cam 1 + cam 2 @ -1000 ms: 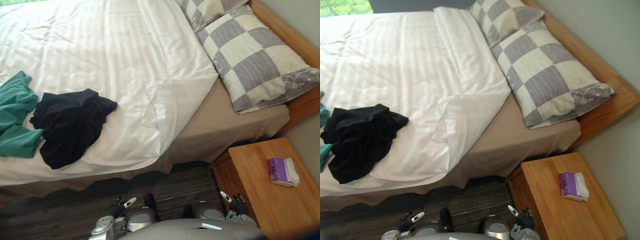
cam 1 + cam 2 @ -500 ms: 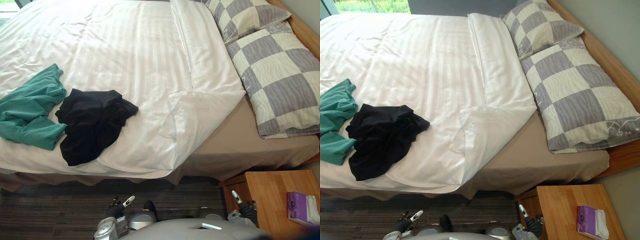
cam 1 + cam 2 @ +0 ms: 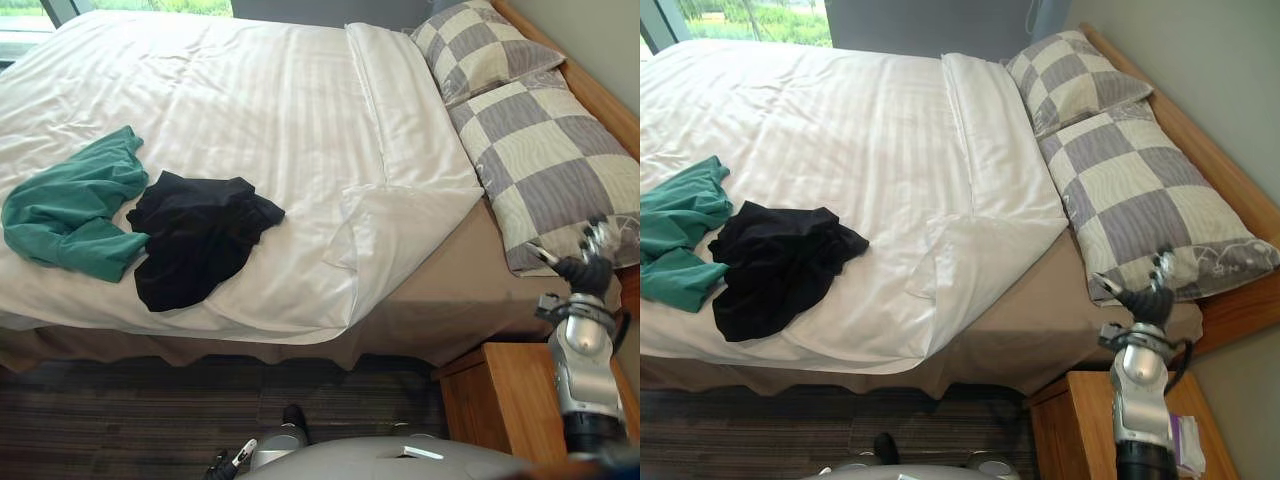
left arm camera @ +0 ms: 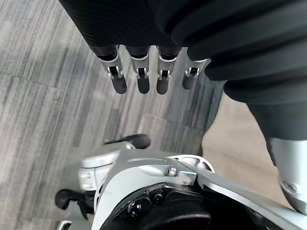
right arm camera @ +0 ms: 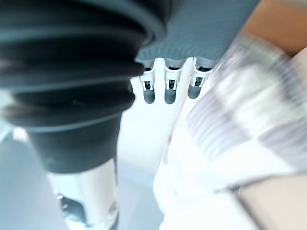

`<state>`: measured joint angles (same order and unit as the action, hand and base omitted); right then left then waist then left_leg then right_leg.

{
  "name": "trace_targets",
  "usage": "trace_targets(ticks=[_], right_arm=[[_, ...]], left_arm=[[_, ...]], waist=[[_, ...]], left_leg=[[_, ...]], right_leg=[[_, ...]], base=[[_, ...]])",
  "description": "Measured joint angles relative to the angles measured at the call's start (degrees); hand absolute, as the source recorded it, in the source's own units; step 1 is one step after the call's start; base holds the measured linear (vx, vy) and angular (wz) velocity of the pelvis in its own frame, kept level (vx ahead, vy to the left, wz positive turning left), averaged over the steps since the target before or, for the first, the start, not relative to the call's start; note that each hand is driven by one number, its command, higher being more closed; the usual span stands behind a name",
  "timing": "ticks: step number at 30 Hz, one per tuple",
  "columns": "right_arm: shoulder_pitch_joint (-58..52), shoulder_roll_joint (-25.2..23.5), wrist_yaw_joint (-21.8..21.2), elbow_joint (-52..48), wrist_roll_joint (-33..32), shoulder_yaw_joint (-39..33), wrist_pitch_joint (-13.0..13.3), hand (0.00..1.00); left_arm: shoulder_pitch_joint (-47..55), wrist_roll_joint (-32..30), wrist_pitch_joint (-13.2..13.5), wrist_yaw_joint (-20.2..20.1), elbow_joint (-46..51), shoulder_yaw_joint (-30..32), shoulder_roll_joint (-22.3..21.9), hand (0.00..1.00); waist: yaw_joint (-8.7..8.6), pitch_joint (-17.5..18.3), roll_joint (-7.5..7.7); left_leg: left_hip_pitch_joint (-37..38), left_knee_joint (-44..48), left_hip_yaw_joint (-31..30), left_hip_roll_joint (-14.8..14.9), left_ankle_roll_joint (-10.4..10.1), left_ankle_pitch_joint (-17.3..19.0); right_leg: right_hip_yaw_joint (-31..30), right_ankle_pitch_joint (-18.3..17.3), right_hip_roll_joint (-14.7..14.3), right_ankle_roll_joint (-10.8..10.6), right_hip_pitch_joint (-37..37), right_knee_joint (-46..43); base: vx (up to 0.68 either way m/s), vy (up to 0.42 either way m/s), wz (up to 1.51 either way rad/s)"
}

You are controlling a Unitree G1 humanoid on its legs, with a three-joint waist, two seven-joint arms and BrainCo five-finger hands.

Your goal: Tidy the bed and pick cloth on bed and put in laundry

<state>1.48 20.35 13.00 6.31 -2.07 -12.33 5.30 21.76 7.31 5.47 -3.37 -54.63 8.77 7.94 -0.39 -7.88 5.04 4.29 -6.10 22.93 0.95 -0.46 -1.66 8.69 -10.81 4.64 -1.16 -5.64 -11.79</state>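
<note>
A crumpled black cloth [image 3: 195, 235] lies on the white duvet [image 3: 250, 110] near the bed's front edge. A green cloth [image 3: 70, 205] lies just left of it, touching it. My right hand [image 3: 590, 265] is raised at the bed's right side, by the corner of the nearer checked pillow [image 3: 545, 160], far from both cloths. Its fingers [image 5: 168, 88] are straight and hold nothing. My left hand [image 4: 144, 72] hangs low over the carpet with its fingers straight and empty.
The duvet's front right corner [image 3: 390, 220] is folded back, baring the tan sheet [image 3: 450, 290]. A second checked pillow [image 3: 480, 50] lies at the head. A wooden nightstand [image 3: 500, 400] with a purple tissue pack [image 3: 1185, 440] stands at the lower right. Striped carpet [image 3: 150, 410] runs along the bed.
The camera has swung, so the whole bed has shifted in view. My right arm has risen from beside the nightstand to the pillow's corner. The cloths lie as before.
</note>
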Motion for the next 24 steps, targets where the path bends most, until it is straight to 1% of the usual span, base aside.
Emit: trace_targets(ticks=[1, 2, 3, 4, 5, 6, 7, 8, 9, 10, 11, 13, 14, 15, 17, 18, 19, 20, 22, 24], right_arm=[[1.2, 0.8, -1.1, 0.0, 0.8, 1.7, -0.9, 0.0], [2.9, 1.9, -2.0, 0.5, 1.3, 3.5, -2.2, 0.0], [3.7, 2.4, -2.4, 0.7, 1.6, 4.4, -2.8, 0.0], [5.3, 3.0, -3.1, 1.4, 2.6, 6.1, -3.9, 0.0], [8.2, 3.3, -3.9, 2.6, 3.5, 7.5, -5.1, 0.0], [9.9, 3.3, -4.0, 3.2, 3.5, 8.3, -5.7, 0.0], [13.3, 3.4, -4.3, 4.6, 3.6, 9.4, -6.3, 0.0], [17.5, 3.7, -4.4, 6.2, 3.6, 10.8, -6.5, 0.0], [20.0, 4.0, -4.5, 7.2, 3.7, 11.5, -6.6, 0.0], [25.0, 5.1, -4.4, 9.3, 4.3, 13.1, -6.6, 0.0], [29.7, 5.9, -4.4, 11.4, 4.7, 13.8, -6.8, 0.0], [34.6, 6.9, -4.3, 13.9, 4.7, 14.2, -6.9, 0.0], [39.2, 8.3, -4.0, 16.2, 4.7, 15.3, -7.0, 0.0], [40.7, 8.6, -3.9, 16.4, 4.7, 15.7, -7.0, 0.0], [46.0, 11.0, -3.9, 16.8, 4.5, 17.9, -6.9, 0.0], [48.5, 12.6, -3.9, 17.2, 4.5, 18.6, -6.9, 0.0], [49.5, 13.1, -4.0, 17.5, 4.5, 18.7, -7.0, 0.0], [51.1, 14.9, -4.2, 17.7, 4.5, 19.6, -7.1, 0.0], [52.6, 15.8, -5.0, 17.8, 4.5, 20.8, -7.5, 0.0], [54.2, 17.2, -6.0, 18.5, 4.5, 22.1, -8.9, 0.0]], left_arm=[[0.0, 0.0, -0.1, -0.5, 0.2, -0.2, 0.4, 0.0], [-0.6, 0.0, -0.2, -0.8, 0.4, -0.5, 0.9, 0.0], [-0.6, 0.0, -0.2, -1.0, 0.7, -0.9, 0.8, 0.0], [-0.5, -0.1, -0.2, -1.2, 1.2, -1.0, 0.5, 0.0], [-0.6, -0.3, -0.1, -1.3, 1.8, -1.2, 0.4, 0.0], [-0.7, -0.6, -0.1, -1.3, 2.2, -1.5, 0.4, 0.0], [-1.2, -1.2, 0.0, -1.3, 3.1, -1.7, 0.7, 0.0], [-1.9, -1.2, 0.1, -1.5, 4.0, -2.1, 1.4, 0.0], [-2.8, -1.2, 0.1, -1.6, 4.1, -2.1, 1.7, 0.0], [-4.5, -1.2, 0.1, -1.7, 4.6, -2.0, 2.3, 0.0], [-6.0, -1.1, 0.0, -1.8, 5.4, -2.0, 2.9, 0.0], [-7.7, -1.1, 0.0, -2.2, 6.6, -2.1, 3.4, 0.0], [-8.9, -1.1, 0.0, -2.7, 7.9, -2.1, 3.8, 0.0], [-9.1, -1.1, 0.0, -2.7, 8.4, -2.1, 4.0, 0.0], [-9.6, -1.1, 0.2, -2.7, 10.0, -2.1, 4.4, 0.0], [-10.0, -1.0, 0.2, -2.8, 10.8, -2.1, 4.4, 0.0], [-10.2, -1.0, 0.2, -2.8, 11.1, -2.1, 4.5, 0.0], [-11.1, -0.9, 0.1, -2.9, 11.2, -2.2, 4.8, 0.0], [-11.5, -0.2, 0.1, -3.0, 11.2, -2.7, 5.5, 0.0], [-12.8, 0.4, -0.3, -3.6, 11.2, -5.1, 6.4, 0.0]], waist=[[-0.06, -0.1, 0.16], [-0.21, -0.5, 0.05], [-0.13, -0.6, -0.14], [-0.04, -1.0, -0.4], [0.36, -1.5, -0.68], [0.7, -1.9, -0.73], [1.49, -2.5, -0.56], [1.64, -3.8, -0.18], [1.98, -4.6, -0.39], [3.07, -7.1, 0.24], [3.44, -9.1, 0.89], [3.64, -11.5, 1.16], [4.67, -14.1, 1.13], [4.85, -14.6, 1.06], [4.97, -15.7, -0.01], [5.28, -16.4, -0.87], [5.6, -16.9, -1.28], [6.31, -17.8, -2.22], [6.32, -18.0, -2.48], [6.14, -18.5, -3.33]], left_leg=[[-0.6, 0.0, 0.0, -0.9, 0.3, -0.3], [-0.6, 0.0, -0.7, -1.2, 0.8, -0.9], [-0.8, 0.0, -1.1, -1.3, 0.9, -1.1], [-1.3, 0.0, -1.7, -1.4, 1.5, -1.5], [-1.6, 0.0, -2.1, -1.4, 1.8, -1.7], [-1.9, 0.0, -2.2, -1.5, 2.0, -1.8], [-3.1, 0.1, -2.5, -1.5, 2.2, -1.9], [-4.3, 0.1, -3.1, -1.3, 2.8, -3.0], [-4.7, 0.1, -3.2, -1.3, 3.1, -3.4], [-6.1, 0.1, -3.5, -1.0, 3.6, -4.1], [-7.8, 0.2, -4.2, -0.8, 4.4, -5.0], [-9.5, 0.4, -4.9, -0.7, 4.8, -5.9], [-9.6, 0.4, -5.2, -0.8, 4.9, -6.0], [-10.1, 0.4, -5.3, -0.8, 4.9, -6.0], [-12.5, 0.4, -6.1, -0.9, 4.6, -5.9], [-13.6, 0.4, -6.2, -1.0, 4.6, -6.2], [-13.8, 0.4, -6.2, -1.0, 4.6, -6.3], [-14.3, 0.4, -6.2, -1.1, 4.6, -6.4], [-15.6, 0.4, -6.3, -1.0, 4.4, -6.6], [-17.4, 0.4, -6.6, -0.9, 4.4, -7.2]], right_leg=[[-0.1, -1.7, 0.8, 0.0, 0.0, 0.8], [0.4, -2.6, 1.0, -0.4, 0.2, 1.2], [0.7, -2.8, 1.1, -0.3, 0.3, 1.3], [1.5, -2.8, 1.1, -0.5, 0.3, 1.6], [1.7, -2.6, 1.1, -0.8, 0.3, 1.8], [1.8, -2.6, 1.1, -0.9, 0.4, 1.9], [1.8, -2.4, 1.0, -1.1, 1.2, 2.0], [1.8, -1.5, 0.6, -1.6, 2.1, 2.2], [1.9, -1.0, 0.5, -1.0, 2.2, 2.2], [2.0, 0.6, 0.1, -0.4, 3.3, 2.5], [1.9, 1.6, -0.3, -0.1, 4.4, 3.2], [1.7, 2.3, -0.5, 0.0, 5.3, 3.6], [1.3, 2.7, -0.6, 0.0, 5.4, 3.6], [1.3, 2.7, -0.6, 0.1, 5.8, 3.5], [1.2, 2.9, -0.6, 0.2, 8.2, 3.0], [1.2, 3.0, -0.6, 0.2, 9.4, 2.7], [1.2, 3.0, -0.6, 0.2, 9.5, 2.7], [1.2, 3.0, -0.6, 0.2, 9.9, 2.7], [1.2, 3.0, -0.6, 0.3, 11.3, 2.7], [1.3, 2.9, -0.7, 0.3, 13.2, 2.3]], base=[[-0.13, -0.004, 0.15], [-0.11, -0.012, 0.2], [-0.12, -0.015, 0.33], [-0.05, 0.002, 0.29], [-0.04, 0.009, 0.24], [-0.04, 0.011, 0.15], [-0.01, 0.006, 0.18], [0.0, 0.005, 0.2], [0.04, 0.01, 0.17], [0.01, 0.017, 0.15], [0.01, 0.021, 0.24], [0.02, 0.057, 0.38], [0.03, 0.065, 0.27], [0.01, 0.064, 0.19], [0.01, 0.047, 0.19], [0.01, 0.029, 0.1], [0.01, 0.017, 0.06], [0.0, 0.0, 0.0], [0.01, -0.013, 0.02], [0.02, -0.04, 0.05]])
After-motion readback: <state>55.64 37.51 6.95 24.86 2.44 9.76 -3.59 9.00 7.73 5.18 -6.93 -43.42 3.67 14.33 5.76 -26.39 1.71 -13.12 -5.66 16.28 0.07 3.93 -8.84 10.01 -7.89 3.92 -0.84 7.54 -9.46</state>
